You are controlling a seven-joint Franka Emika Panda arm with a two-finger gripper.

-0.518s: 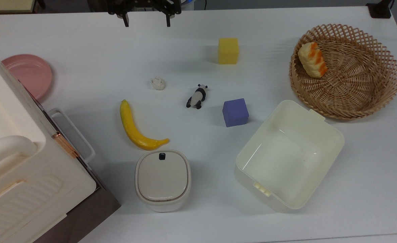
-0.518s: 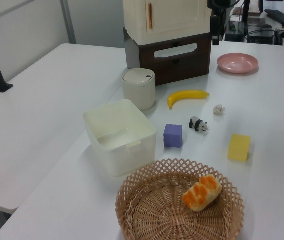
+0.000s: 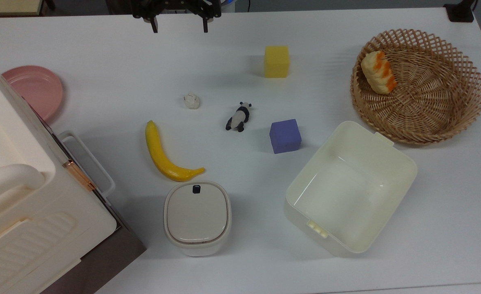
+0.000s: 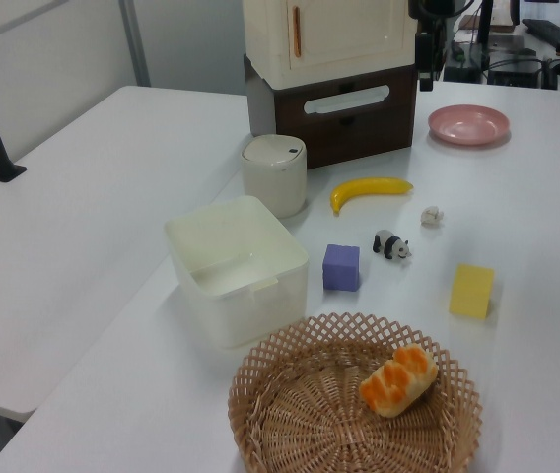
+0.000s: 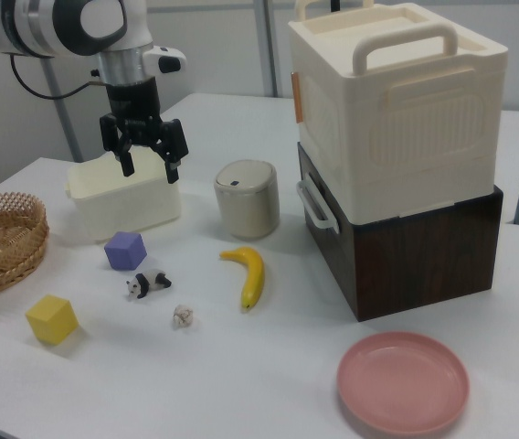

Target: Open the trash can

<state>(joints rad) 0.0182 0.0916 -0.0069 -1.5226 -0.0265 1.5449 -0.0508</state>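
The trash can (image 3: 197, 218) is a small cream-white rounded bin with its beige-grey lid lying flat and shut. A black button (image 3: 196, 188) sits at the lid's rim. It stands near the table's front edge in the top view, and it also appears as the trash can (image 4: 274, 174) in the left view and the trash can (image 5: 247, 198) in the right view. My gripper (image 3: 179, 27) hangs open and empty over the table's far edge, well away from the bin. In the right view the gripper (image 5: 148, 168) is up in the air, to the left of the bin.
A banana (image 3: 164, 157) lies just behind the bin. A toy panda (image 3: 238, 116), purple cube (image 3: 285, 136), yellow cube (image 3: 276, 61) and white crumpled ball (image 3: 191, 101) are scattered mid-table. A lidless cream tub (image 3: 403, 171), a wicker basket (image 3: 461, 106), a pink plate (image 3: 36, 90) and a big cream box (image 3: 27, 212) ring them.
My gripper has not moved. Nothing else has moved.
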